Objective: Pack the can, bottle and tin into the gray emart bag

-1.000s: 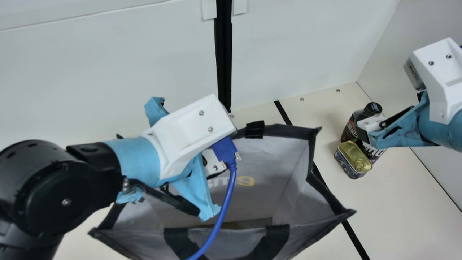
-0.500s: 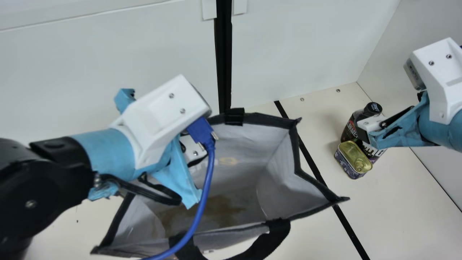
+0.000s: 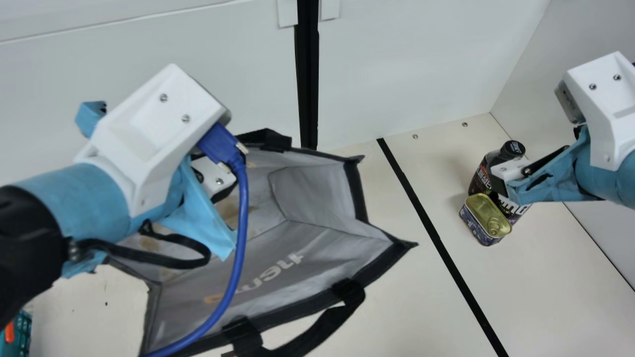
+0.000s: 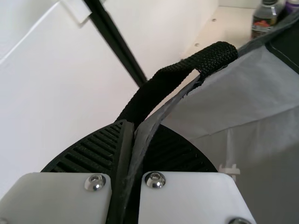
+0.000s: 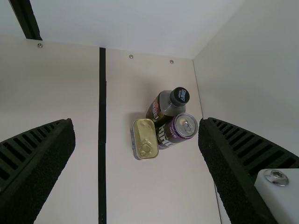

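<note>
My left gripper point(image 3: 214, 177) is over the far left part of the gray bag point(image 3: 317, 248) in the main view. In the left wrist view, my left gripper point(image 4: 132, 140) is shut on the bag's rim, beside a black handle point(image 4: 154, 95). The bag's mouth is open. My right gripper point(image 3: 508, 171) hangs over the bottle point(image 3: 480, 181), can point(image 3: 518, 208) and tin point(image 3: 485, 218), grouped at the table's right. Seen in the right wrist view, my right gripper point(image 5: 136, 123) is open above the tin point(image 5: 145, 139), bottle point(image 5: 166, 106) and can point(image 5: 177, 129), none of them held.
A blue cable point(image 3: 242, 208) hangs from my left wrist across the bag. A teal basket point(image 3: 22, 334) with something orange stands at the lower left. White walls rise behind the table point(image 3: 426, 307) and at its right. A black strip point(image 3: 431, 223) crosses the tabletop.
My left gripper has moved left, drawing the bag's far rim along. The bag has turned and shifted left, baring more table beside the black strip. The right arm and three goods have kept still.
</note>
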`<action>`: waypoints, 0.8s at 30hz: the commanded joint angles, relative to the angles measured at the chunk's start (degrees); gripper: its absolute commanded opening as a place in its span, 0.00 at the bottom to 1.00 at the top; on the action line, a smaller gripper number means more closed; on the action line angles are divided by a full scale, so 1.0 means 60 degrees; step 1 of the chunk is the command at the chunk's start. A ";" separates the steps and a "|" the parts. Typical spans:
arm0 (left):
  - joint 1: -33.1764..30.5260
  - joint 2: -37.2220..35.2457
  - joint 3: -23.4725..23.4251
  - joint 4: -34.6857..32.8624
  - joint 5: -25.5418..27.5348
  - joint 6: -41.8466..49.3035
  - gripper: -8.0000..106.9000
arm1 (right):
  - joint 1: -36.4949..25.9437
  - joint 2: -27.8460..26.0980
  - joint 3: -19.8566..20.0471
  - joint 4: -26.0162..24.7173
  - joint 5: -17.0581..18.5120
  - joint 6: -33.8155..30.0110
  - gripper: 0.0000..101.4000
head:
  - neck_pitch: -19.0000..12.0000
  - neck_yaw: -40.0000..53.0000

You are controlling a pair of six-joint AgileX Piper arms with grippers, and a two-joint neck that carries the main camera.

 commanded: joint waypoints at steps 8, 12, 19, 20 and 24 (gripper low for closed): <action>0.0214 -0.0233 0.0150 0.1529 -0.0067 -0.1101 0.16 | 0.0000 0.0000 0.0000 0.0000 0.0000 0.0000 0.90 | -0.0216 -0.0008; 0.0360 -0.0442 0.0421 0.2159 -0.0208 -0.1612 0.16 | 0.0000 0.0000 0.0000 0.0000 0.0000 0.0000 0.90 | -0.0216 -0.0008; 0.0402 -0.0912 0.1178 0.3540 -0.0492 -0.2576 0.16 | 0.0000 0.0000 0.0000 0.0000 0.0000 0.0000 0.90 | -0.0216 -0.0008; 0.0390 -0.0990 0.1327 0.3753 -0.0539 -0.2727 0.16 | 0.0000 0.0000 0.0000 0.0000 0.0000 0.0000 0.90 | -0.0216 -0.0008; 0.0333 -0.1265 0.1886 0.4534 -0.0686 -0.3333 0.16 | 0.0000 0.0000 0.0000 0.0000 0.0000 0.0000 0.90 | -0.0216 -0.0008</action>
